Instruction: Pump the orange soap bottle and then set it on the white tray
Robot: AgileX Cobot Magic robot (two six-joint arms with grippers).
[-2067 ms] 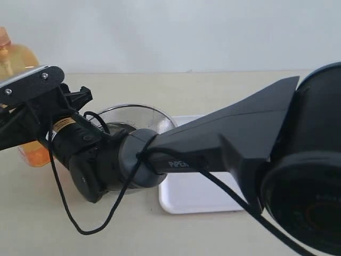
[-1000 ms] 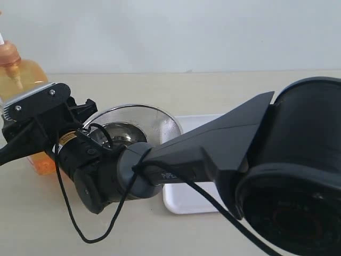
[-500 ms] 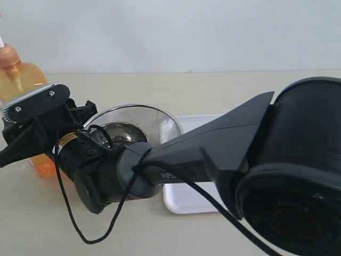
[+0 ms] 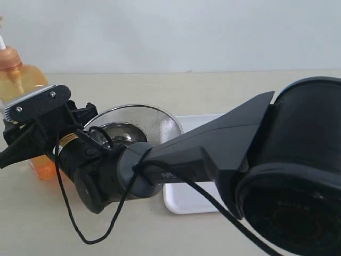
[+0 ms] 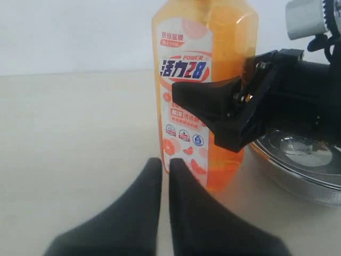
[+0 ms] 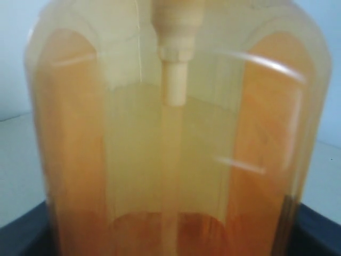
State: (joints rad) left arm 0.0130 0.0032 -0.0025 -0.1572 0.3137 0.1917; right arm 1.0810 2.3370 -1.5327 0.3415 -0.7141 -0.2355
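Your right claw [image 4: 24,141] is clamped wide across the bottle [image 4: 22,80], which stands upright just beside the bowl [image 4: 154,120], on the side away from the tray [image 4: 181,205]. Your left claw [image 5: 164,165] is pinched fully together, holding nothing, raised near the bottle's label side. The right arm [image 4: 229,133] stretches over the bowl and hides much of the tray beside it.

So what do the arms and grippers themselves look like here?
The right arm is matte black, with a tapered link bearing white lettering, a grey collar, a yellow sticker, a silver bracket and a loose black cable. The left gripper has two smooth, black, tapering fingers.
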